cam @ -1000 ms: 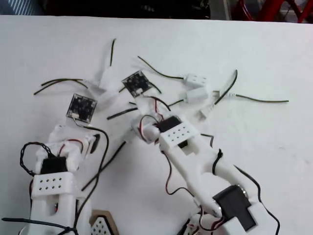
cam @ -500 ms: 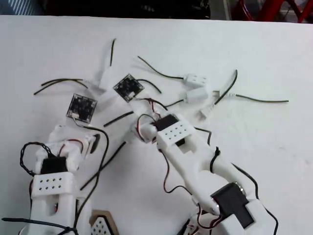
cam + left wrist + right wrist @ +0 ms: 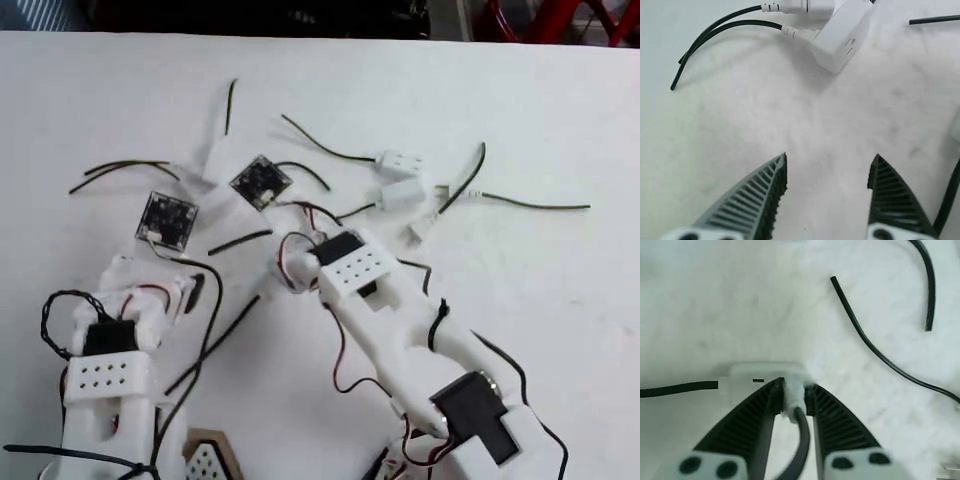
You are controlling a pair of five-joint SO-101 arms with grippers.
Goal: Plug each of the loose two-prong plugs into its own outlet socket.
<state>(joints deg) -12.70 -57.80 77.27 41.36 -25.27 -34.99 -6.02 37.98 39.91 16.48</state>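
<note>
Clamping a white plug (image 3: 791,401), the right gripper (image 3: 793,388) holds it against a socket (image 3: 747,382) midway across the white table (image 3: 560,110). The left gripper (image 3: 829,157) is spread wide over the table's near side, and beyond its far edge is a red frame (image 3: 560,20).

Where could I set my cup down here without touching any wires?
Bare table lies along the far edge and right of the long cord. The middle is crowded: outlet blocks, black squares, loose cords.

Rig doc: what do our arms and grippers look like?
The left arm and right arm are white shells with hole-grid plates, black motors, red and black wires. The left gripper and right gripper have dark grey, tapered, ribbed fingers on white bases.
</note>
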